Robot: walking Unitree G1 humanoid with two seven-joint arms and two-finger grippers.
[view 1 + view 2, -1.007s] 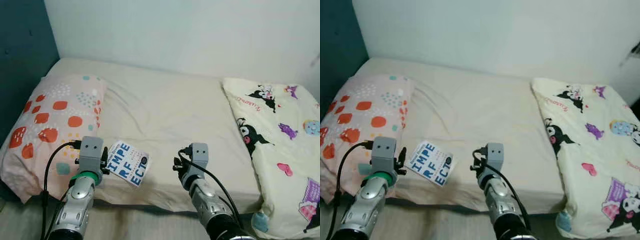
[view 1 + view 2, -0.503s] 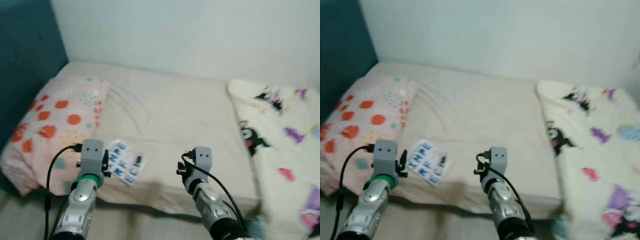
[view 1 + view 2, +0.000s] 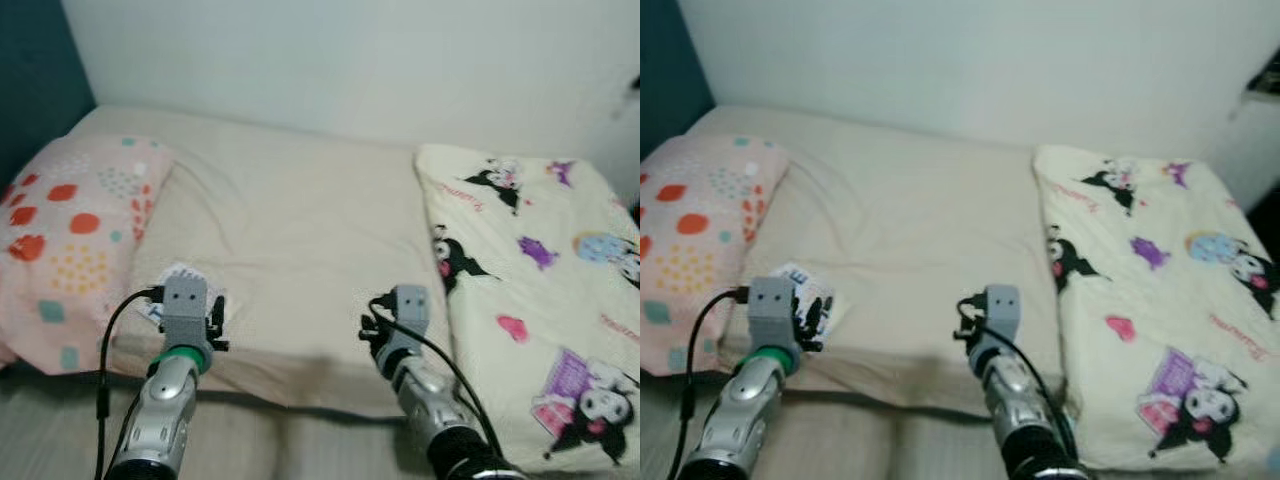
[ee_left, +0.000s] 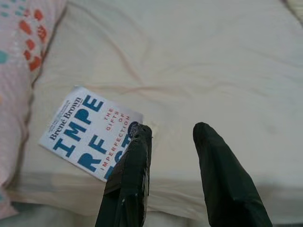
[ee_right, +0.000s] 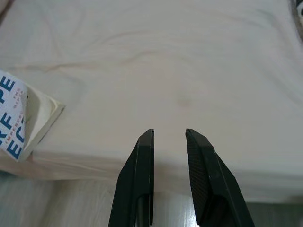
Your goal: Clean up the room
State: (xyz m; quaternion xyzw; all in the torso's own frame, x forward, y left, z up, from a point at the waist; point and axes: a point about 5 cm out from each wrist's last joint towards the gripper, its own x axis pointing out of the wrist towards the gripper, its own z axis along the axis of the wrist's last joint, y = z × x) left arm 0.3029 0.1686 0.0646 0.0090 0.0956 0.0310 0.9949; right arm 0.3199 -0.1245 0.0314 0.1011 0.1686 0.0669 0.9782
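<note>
- Left eye view: a bed [image 3: 300, 230] with a cream sheet runs along a white wall [image 3: 350, 60]. A pink pillow [image 3: 70, 230] with orange and teal spots lies at the robot's left end, and a cream blanket [image 3: 540, 290] printed with cartoon figures covers the right end. The left gripper [image 3: 213, 330] is raised at the bed's near edge, and a book [image 3: 170, 285] with a white cover lies on the sheet just past it, mostly hidden behind the grey wrist block. The right gripper [image 3: 368, 330] is raised at the same edge, near the blanket's border.
- Right eye view: the same scene; the book [image 3: 812, 300] shows beside the pillow's near corner, touching nothing but the sheet as far as can be seen.
- Left wrist view: the two black fingers [image 4: 130, 179] stand a moderate gap apart and grip nothing. The book [image 4: 87, 132], with blue letters on white, lies flat on the sheet beside and just beyond the tip of one finger, whose tip overlaps the cover's corner in the picture; whether it touches cannot be told. The pillow [image 4: 19, 56] lies beyond the book, away from the other finger.
- Right wrist view: the fingers [image 5: 142, 179] are parted by a narrow gap and are empty, pointing at bare sheet over the bed's edge. The book [image 5: 21, 123], its page edges showing, lies well off to the side of one finger.
</note>
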